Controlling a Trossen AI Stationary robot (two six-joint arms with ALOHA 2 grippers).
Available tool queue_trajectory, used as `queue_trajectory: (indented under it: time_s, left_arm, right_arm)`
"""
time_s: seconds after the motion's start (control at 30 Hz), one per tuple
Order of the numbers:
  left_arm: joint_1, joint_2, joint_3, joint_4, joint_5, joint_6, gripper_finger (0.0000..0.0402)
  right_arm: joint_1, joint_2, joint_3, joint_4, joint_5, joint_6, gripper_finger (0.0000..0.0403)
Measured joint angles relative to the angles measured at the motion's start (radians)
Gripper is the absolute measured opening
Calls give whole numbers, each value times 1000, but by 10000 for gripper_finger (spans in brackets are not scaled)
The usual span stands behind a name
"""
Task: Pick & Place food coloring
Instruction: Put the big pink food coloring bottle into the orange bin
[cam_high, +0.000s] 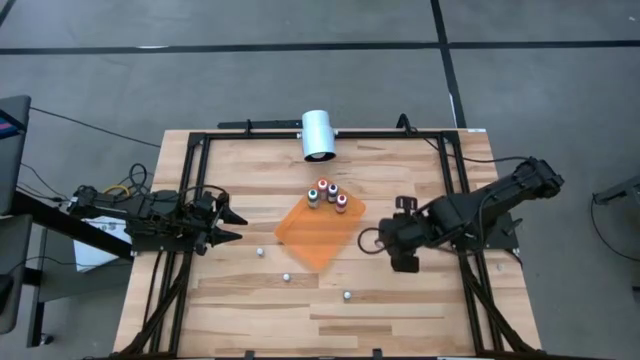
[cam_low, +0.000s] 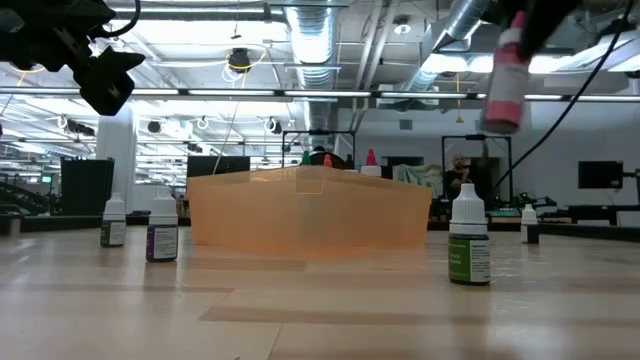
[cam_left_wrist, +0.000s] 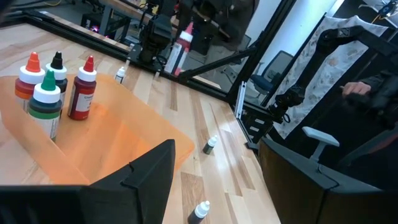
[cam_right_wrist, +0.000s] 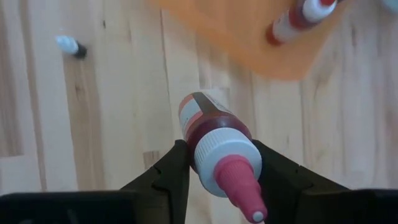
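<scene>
from above, my right gripper (cam_high: 403, 262) hangs beside the orange sheet (cam_high: 318, 232); left gripper (cam_high: 228, 223) waits spread open. wrist view: it's clamped on the pink bottle (cam_right_wrist: 214, 142) at the cap; light, slick plastic, so i'd grip the body

A robotics lab in an open industrial hall: a pale wooden plank table (cam_high: 400, 300) in a black metal frame (cam_high: 190, 180), exposed silver ceiling ducts (cam_low: 310, 40), distant monitors.
</scene>
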Motion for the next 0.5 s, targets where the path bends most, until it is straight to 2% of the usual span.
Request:
queue_trajectory:
  time_s: [0.5]
  left_arm:
    - [0,0,0,0,0,1,224]
  right_arm:
    - [-78,0,186,21,3,-166,135]
